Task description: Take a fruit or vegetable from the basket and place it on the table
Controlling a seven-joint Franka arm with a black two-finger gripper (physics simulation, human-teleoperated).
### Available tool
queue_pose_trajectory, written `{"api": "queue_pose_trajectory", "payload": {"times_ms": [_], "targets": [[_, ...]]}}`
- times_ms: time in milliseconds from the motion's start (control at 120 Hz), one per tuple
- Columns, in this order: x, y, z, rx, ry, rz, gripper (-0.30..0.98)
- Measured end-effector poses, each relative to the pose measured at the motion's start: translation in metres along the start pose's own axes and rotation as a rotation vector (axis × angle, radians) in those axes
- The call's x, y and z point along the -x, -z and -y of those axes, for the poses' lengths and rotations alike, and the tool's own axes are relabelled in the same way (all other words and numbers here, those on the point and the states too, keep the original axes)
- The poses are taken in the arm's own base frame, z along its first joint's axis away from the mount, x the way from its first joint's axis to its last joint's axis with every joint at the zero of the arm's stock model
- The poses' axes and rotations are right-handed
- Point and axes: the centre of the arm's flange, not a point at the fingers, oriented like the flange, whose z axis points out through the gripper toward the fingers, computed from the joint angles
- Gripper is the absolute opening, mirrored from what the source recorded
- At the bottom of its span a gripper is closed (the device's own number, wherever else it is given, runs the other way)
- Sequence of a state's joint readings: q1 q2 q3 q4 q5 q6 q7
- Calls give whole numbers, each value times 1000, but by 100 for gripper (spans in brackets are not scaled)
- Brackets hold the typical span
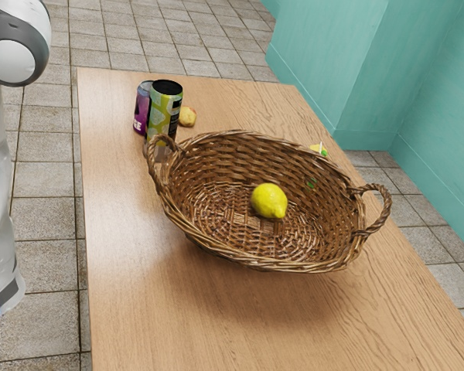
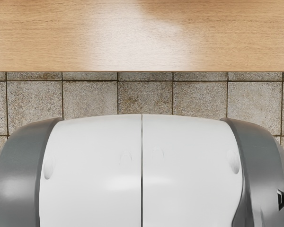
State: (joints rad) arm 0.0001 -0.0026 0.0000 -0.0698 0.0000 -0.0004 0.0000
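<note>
1. Approaching the lemon (image 1: 269, 201) seems the step in hand; it lies on the floor of the basket (image 1: 274, 264), near its middle, tip toward five o'clock in the exterior view.
2. Whether the claw is released or clenched, I cannot tell.
3. My arm (image 1: 10, 62) stands at the exterior view's nine to ten o'clock, well apart from the fruit.
4. Next calls for travel toward three o'clock there, clear of the handle (image 1: 161, 151) at the basket's ten o'clock and the green can (image 1: 165, 110) beyond, then a straight descent inside the rim.
5. After gripping, lift high before crossing to bare table (image 1: 124, 255).
</note>
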Motion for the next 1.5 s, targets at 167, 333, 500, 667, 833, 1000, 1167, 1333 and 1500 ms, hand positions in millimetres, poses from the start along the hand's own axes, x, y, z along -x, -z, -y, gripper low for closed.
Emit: {"api": "queue_pose_trajectory", "payload": {"times_ms": [167,333,500,667,833,1000,1167,1333,1500], "targets": [[0,0,0,0,0,0,69],[0,0,0,0,0,-2,69],[-1,1,0,0,0,-9,69],[-4,2,0,0,0,-25,69],[-12,5,0,0,0,-38,69],[-31,7,0,0,-1,-27,69],[-58,9,0,0,-1,-13,69],[-90,9,0,0,-1,0,69],[-127,5,0,0,0,12,69]]}}
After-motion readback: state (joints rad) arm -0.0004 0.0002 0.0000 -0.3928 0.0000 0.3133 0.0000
